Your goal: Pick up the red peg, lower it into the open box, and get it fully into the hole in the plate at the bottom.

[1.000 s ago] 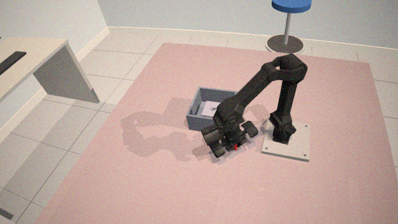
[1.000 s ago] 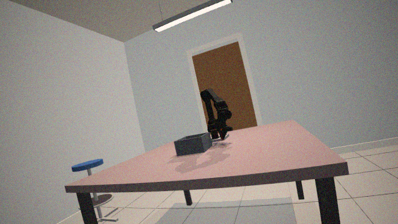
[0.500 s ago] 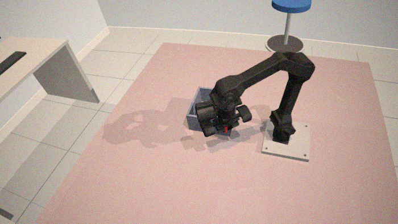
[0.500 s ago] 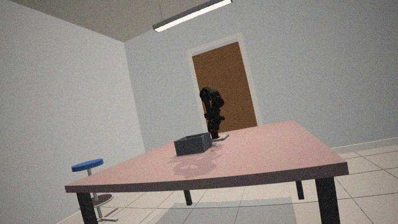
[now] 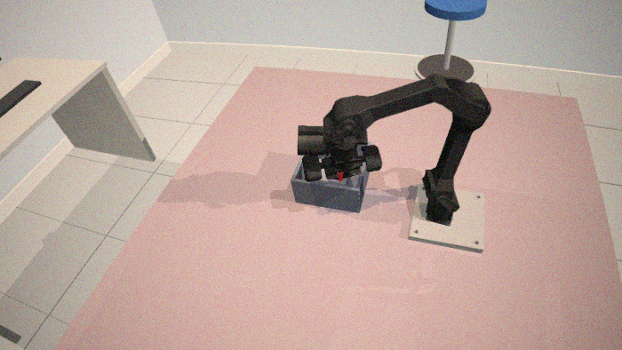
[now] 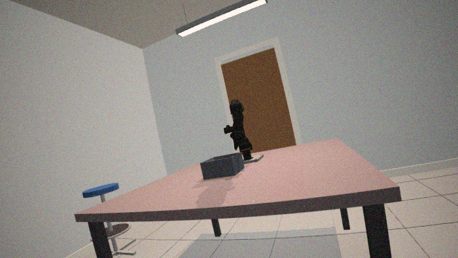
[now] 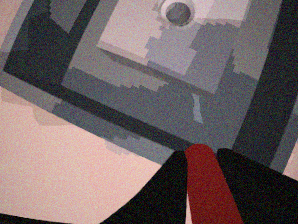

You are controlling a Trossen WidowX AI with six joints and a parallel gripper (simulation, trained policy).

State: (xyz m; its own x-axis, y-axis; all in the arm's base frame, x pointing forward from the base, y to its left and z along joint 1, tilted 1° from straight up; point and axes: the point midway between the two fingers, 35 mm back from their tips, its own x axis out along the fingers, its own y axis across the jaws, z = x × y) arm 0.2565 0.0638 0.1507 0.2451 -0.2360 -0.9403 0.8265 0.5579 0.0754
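Note:
The red peg (image 5: 340, 176) (image 7: 208, 180) is held between the fingers of my gripper (image 7: 200, 160), which is shut on it. In the top view the gripper hangs over the grey open box (image 5: 326, 197) (image 6: 218, 168) (image 7: 122, 116), and only a small bit of the peg shows. In the wrist view the peg's far end appears near the box's wall, away from the hole (image 7: 178, 13) in the pale plate (image 7: 125, 37) on the box floor. In the exterior view the fingers and peg cannot be made out.
The arm's pale base plate (image 5: 468, 222) (image 6: 259, 158) stands beside the box on the pink table top (image 5: 267, 275) (image 6: 311, 170). A blue stool (image 5: 455, 9) (image 6: 101, 190) stands off the table, and a desk (image 5: 58, 80) is at the left in the top view.

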